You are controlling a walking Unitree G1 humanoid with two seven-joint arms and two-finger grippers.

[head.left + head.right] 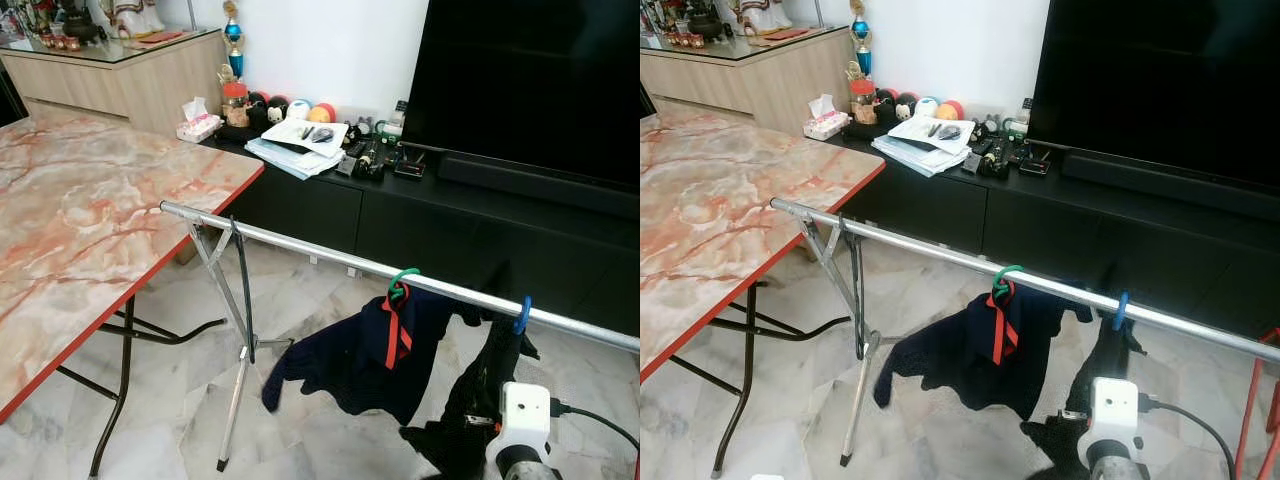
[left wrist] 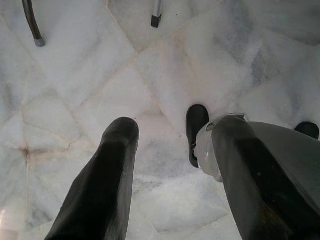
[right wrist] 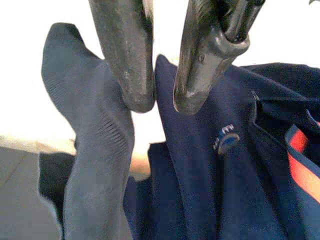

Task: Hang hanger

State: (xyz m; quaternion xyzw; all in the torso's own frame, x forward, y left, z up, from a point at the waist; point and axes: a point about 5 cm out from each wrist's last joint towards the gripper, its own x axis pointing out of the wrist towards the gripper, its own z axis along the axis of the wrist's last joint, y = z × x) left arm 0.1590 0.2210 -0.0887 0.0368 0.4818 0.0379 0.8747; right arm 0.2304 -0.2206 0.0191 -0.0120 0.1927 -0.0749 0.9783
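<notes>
The right gripper (image 3: 163, 102) looks nearly closed beside soft navy cloth (image 3: 200, 165); better to hold the stiff blue hanger hook (image 1: 522, 314) on the rail (image 1: 300, 247).

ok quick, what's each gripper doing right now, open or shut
left gripper: jaws open, holding nothing, hanging over the marble floor.
right gripper: jaws nearly closed, beside the navy garment; a grip cannot be told.

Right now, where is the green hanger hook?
In the left eye view, the green plastic hanger hook sits over the silver metal drying rail, right of centre, holding the navy garment with red trim, with the blue hook to its right.
</notes>
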